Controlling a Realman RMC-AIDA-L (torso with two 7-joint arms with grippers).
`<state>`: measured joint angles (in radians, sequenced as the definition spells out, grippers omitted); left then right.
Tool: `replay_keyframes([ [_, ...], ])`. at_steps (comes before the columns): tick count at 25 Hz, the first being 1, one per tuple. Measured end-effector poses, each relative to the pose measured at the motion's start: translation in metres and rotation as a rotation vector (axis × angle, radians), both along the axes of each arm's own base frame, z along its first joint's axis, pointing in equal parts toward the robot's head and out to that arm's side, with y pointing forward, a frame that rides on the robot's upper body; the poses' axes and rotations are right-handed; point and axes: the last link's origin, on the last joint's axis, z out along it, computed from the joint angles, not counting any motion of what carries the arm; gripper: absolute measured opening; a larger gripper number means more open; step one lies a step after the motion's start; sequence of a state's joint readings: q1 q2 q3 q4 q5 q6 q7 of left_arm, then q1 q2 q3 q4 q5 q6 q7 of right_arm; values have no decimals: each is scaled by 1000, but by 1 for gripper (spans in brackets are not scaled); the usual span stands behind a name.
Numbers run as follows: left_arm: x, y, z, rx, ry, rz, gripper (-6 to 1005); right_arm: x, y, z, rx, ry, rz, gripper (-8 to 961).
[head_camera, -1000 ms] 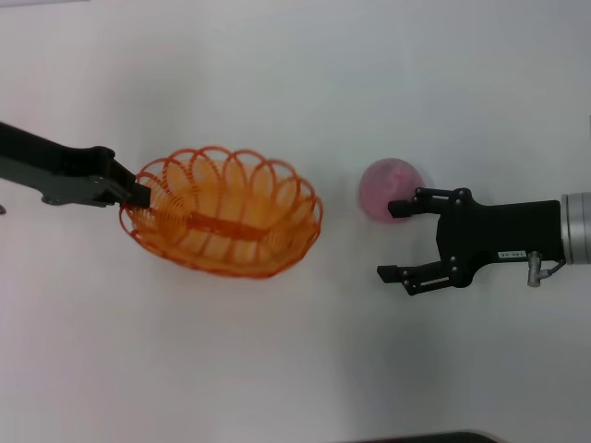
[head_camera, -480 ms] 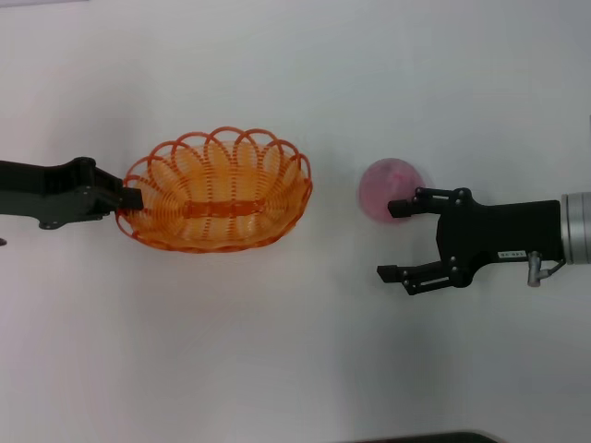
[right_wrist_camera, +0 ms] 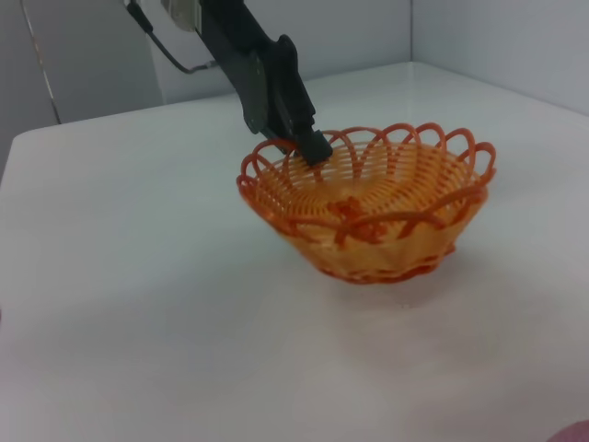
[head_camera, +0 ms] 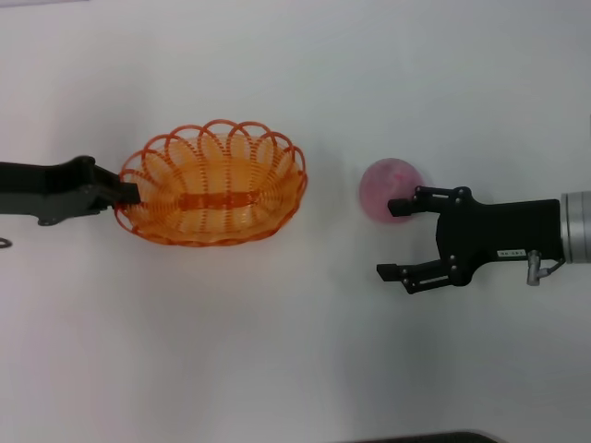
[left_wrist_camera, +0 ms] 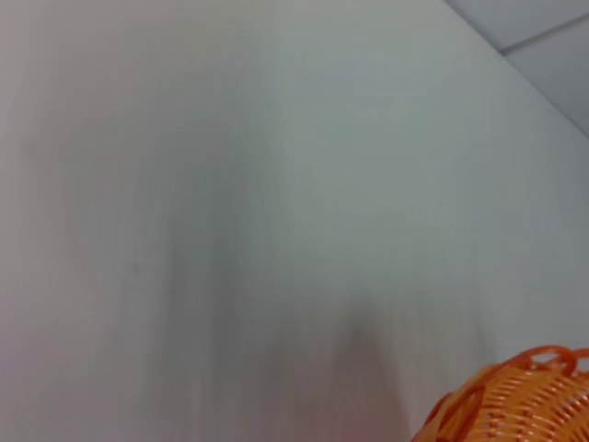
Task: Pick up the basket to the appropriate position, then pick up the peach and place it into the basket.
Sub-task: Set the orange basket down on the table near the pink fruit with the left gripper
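The orange wire basket [head_camera: 214, 218] sits level, left of the table's middle. My left gripper [head_camera: 132, 194] is shut on the rim at its left end. The right wrist view shows the same grip: the left gripper [right_wrist_camera: 313, 147] pinches the far rim of the basket [right_wrist_camera: 368, 235]. Only a corner of the basket [left_wrist_camera: 515, 405] reaches the left wrist view. The pink peach [head_camera: 388, 180] lies on the table to the basket's right. My right gripper [head_camera: 394, 240] is open just right of it, its far finger [head_camera: 406, 207] overlapping the peach's near side.
The white table top [head_camera: 295, 351] surrounds everything. In the right wrist view, walls rise behind the table's far edge [right_wrist_camera: 92, 120]. A dark edge shows at the bottom of the head view.
The left gripper drew the basket a little leftward and farther away, and the basket went from tilted to level. The right gripper and peach have not moved.
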<state>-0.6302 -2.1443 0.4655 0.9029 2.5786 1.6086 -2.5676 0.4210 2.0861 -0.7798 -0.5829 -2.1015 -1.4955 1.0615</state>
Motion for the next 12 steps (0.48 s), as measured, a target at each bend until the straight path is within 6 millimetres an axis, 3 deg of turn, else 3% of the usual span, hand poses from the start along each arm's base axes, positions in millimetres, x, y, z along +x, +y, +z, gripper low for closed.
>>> replay_keyframes([
  [12,-12,-17,-8,30,-50,63,91,0,1,0,3,0,-1,954],
])
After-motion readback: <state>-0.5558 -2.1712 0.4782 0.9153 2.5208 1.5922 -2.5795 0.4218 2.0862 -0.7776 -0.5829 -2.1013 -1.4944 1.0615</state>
